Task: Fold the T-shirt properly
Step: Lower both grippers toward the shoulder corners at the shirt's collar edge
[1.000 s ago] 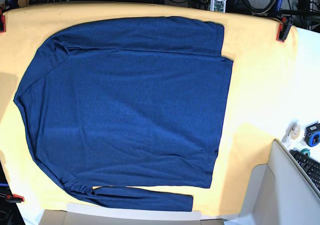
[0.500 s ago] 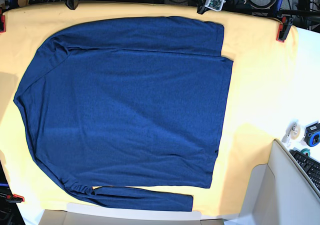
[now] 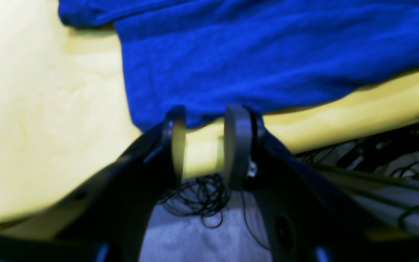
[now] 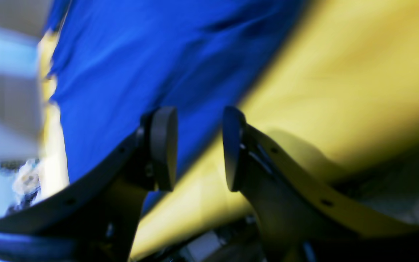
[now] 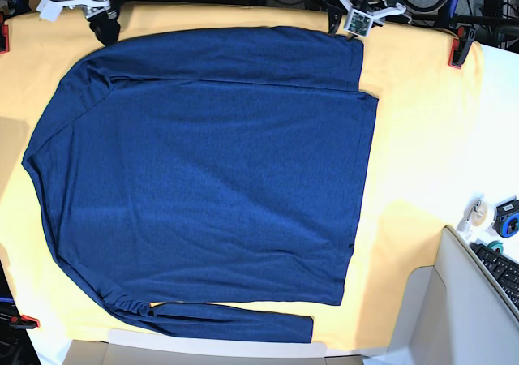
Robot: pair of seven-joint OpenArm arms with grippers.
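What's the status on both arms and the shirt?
Left claw open, empty, at sleeve edge. Right claw open, empty. T-shirt flat on yellow cloth, unfolded. Nothing blocking.

Right wrist cam, heavily motion-blurred. Right gripper (image 4: 199,147) fills the lower frame: two dark fingers with flat round pads (image 4: 164,147), jaws parted with a clear gap, nothing between them. Behind the gap: the edge where the T-shirt (image 4: 140,72) meets the yellow table cloth (image 4: 347,80). T-shirt is bright blue here, takes the upper left and centre, and its edge runs diagonally from upper right down toward the left pad. Cloth covers the right side, plus a thin strip along the shirt's left border. Finger shadow falls on the cloth right of the right finger. Far left is a pale grey-blue smear, unreadable. Can't tell whether the pads touch the fabric.
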